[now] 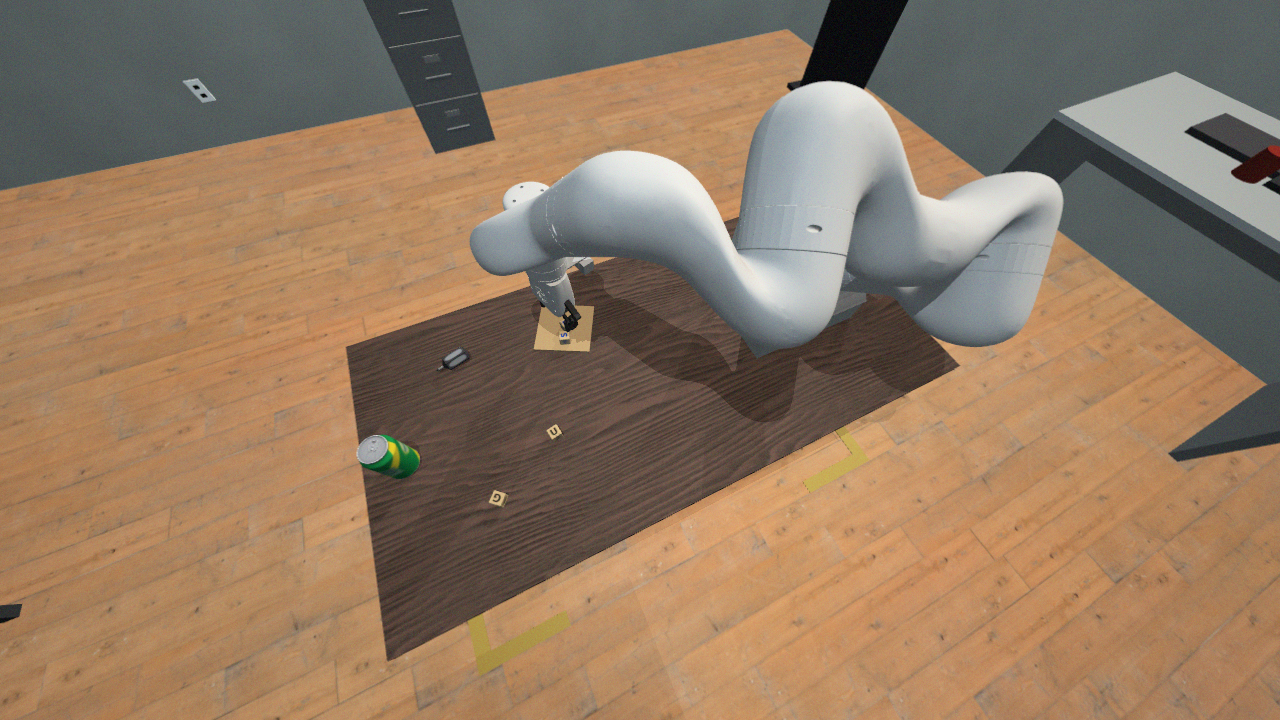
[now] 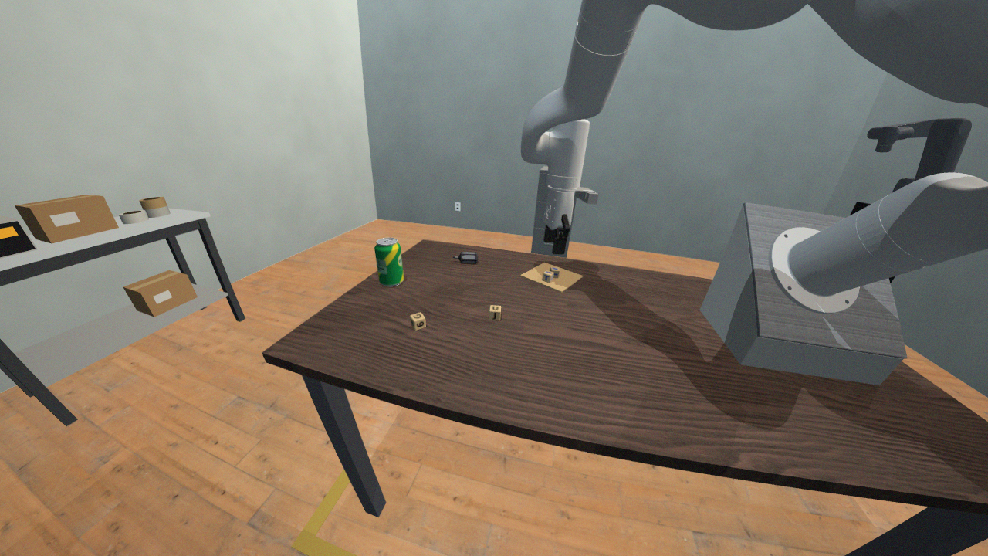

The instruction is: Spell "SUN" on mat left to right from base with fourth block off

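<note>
Reading the top view like a clock face with the gripper at the centre, a green can (image 1: 389, 456) is standing at about 8 o'clock, near the worktop (image 1: 680, 420) edge. A small dark object (image 1: 454, 359) is lying closer in, between 8 and 9 o'clock. Neither belongs to the task.

A block marked G (image 1: 498, 497) is sitting at about 7 o'clock, well apart from the gripper and off the mat. It is not needed for the word, so it looks right where it is.

The block that appears to read U (image 1: 554, 432) is sitting at almost exactly 6 o'clock, also off the mat. It lies between the G block and the mat.

The tan mat (image 1: 546, 341) is lying right under the gripper. The exterior view shows two blocks on it, just beside each other. One is the S block (image 1: 564, 336). The other block (image 2: 554, 271) is too small to read.

The gripper (image 1: 569, 315) is hovering above these two with its fingers spread fully apart and nothing between them.

The coming move probably turns on the U block, which calls for a reach straight toward 6 o'clock. As a cube it has no long axis, so its letter's facing matters more than the grasp angle.
</note>
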`<state>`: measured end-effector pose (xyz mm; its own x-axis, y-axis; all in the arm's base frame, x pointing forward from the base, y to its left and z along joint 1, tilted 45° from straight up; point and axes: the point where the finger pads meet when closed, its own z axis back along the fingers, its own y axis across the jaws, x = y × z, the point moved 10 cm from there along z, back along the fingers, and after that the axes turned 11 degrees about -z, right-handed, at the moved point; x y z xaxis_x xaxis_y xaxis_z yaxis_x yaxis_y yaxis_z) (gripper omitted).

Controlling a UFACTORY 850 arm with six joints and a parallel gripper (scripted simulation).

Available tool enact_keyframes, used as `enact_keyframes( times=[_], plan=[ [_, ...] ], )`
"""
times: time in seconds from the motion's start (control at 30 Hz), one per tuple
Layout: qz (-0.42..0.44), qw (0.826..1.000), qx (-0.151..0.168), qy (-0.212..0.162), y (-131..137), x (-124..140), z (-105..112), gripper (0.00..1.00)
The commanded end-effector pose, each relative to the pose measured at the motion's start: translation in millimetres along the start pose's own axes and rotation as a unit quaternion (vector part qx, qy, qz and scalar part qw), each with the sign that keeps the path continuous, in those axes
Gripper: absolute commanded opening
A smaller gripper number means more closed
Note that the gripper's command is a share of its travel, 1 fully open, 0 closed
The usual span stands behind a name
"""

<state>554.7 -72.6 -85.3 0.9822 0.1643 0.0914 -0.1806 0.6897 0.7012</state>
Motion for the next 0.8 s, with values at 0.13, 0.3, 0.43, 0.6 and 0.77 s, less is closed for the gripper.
enact_keyframes(
  times=[0.13, 0.3, 0.43, 0.6, 0.77],
  plan=[
    [-0.104, 0.995, 0.0, 0.004, -1.4, 0.9, 0.7, 1.0],
    [-0.168, 0.986, 0.0, 0.004, -2.1, 0.3, 0.6, 1.0],
    [-0.214, 0.977, -0.001, 0.004, -2.6, -0.1, 0.4, 1.0],
    [-0.271, 0.963, -0.001, 0.004, -3.2, -0.6, 0.3, 1.0],
    [-0.326, 0.945, -0.001, 0.004, -3.8, -1.0, 0.1, 1.0]
  ],
)
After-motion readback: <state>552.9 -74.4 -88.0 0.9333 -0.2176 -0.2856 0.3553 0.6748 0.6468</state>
